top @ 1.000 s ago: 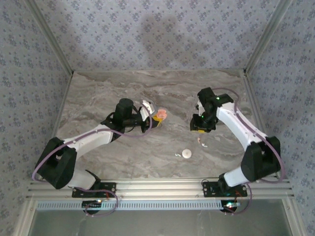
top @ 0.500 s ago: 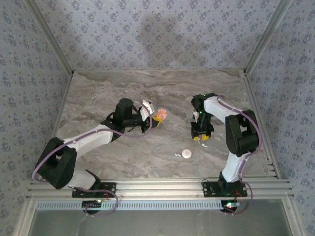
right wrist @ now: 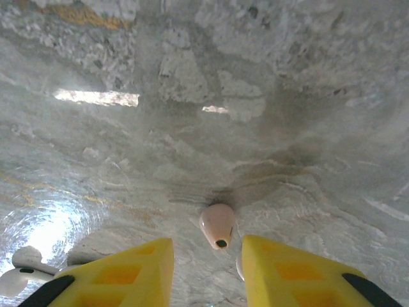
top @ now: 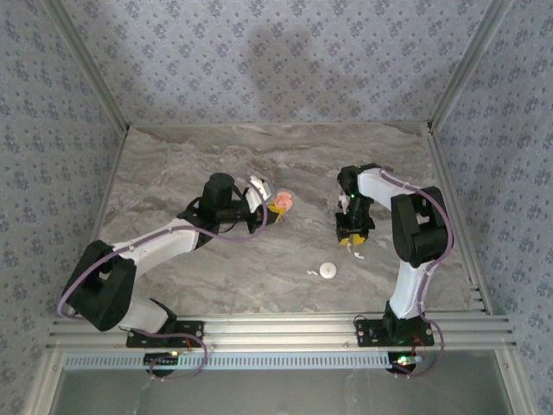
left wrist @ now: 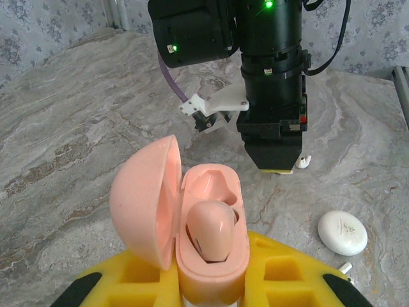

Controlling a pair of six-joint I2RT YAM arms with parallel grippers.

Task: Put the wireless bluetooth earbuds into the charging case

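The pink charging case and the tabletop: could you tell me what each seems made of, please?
The pink charging case: likely moulded plastic, smooth satin finish, soft highlights. The tabletop: grey veined marble look, glossy reflections; stone or laminate, cannot tell.

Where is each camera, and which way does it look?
Top camera: high up behind, looking down on the table; left arm and right arm show.
Left wrist camera: on the left arm, facing the right end effector; its own yellow fingers hold the open pink case.
Right wrist camera: points straight down at the table; its own yellow fingers stand either side of an earbud.
Shared: top and left wrist both show the white round case.
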